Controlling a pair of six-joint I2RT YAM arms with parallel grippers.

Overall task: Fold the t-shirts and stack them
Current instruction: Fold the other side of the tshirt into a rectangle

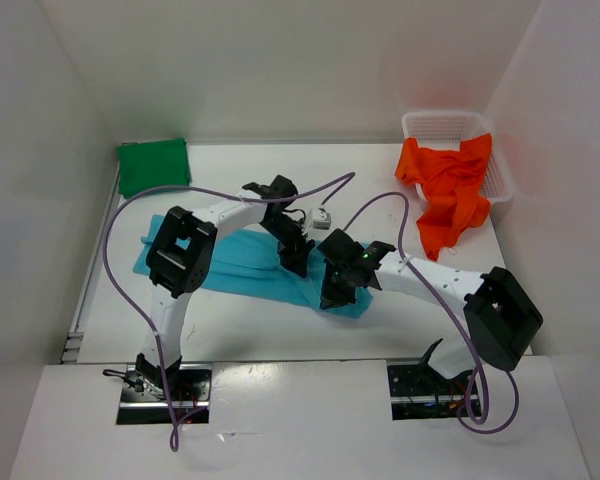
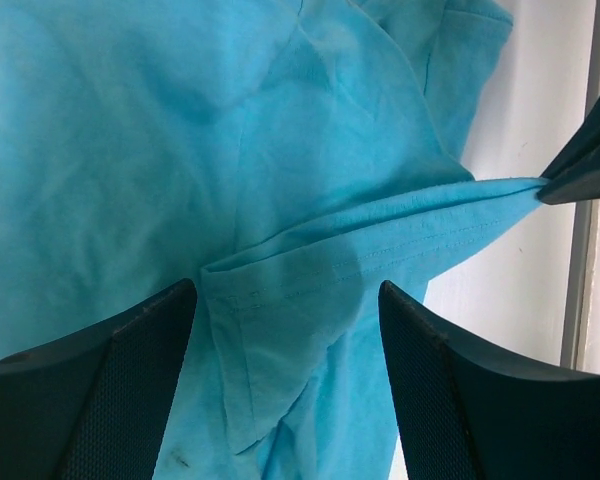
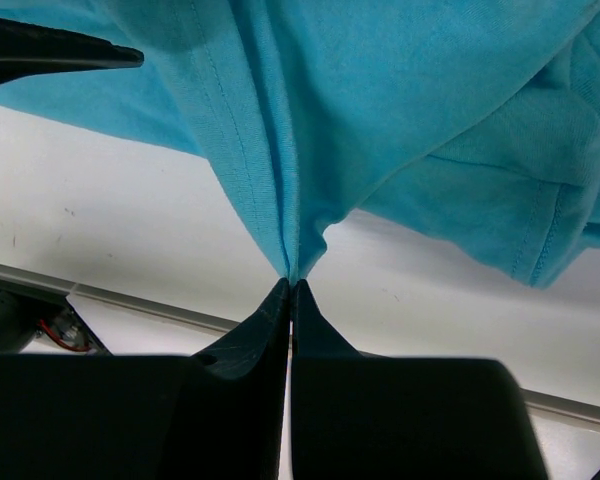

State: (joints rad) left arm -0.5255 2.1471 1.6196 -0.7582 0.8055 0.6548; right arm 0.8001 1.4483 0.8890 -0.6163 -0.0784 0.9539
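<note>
The turquoise t-shirt (image 1: 230, 262) lies spread across the middle of the table. My right gripper (image 3: 292, 282) is shut on its hem, pulling a taut ridge of cloth up off the table near the shirt's right end (image 1: 338, 290). My left gripper (image 2: 288, 290) hovers open just above a folded hem corner of the same shirt (image 2: 280, 310), with cloth between its fingers but not pinched. The dark green t-shirt (image 1: 153, 165) sits folded at the back left. The orange-red t-shirt (image 1: 448, 190) hangs crumpled over the basket's front.
A white mesh basket (image 1: 442, 124) stands at the back right corner. A small white-grey wrist camera is mounted beside the left gripper. Purple cables (image 1: 375, 205) loop over both arms. White walls close in on three sides.
</note>
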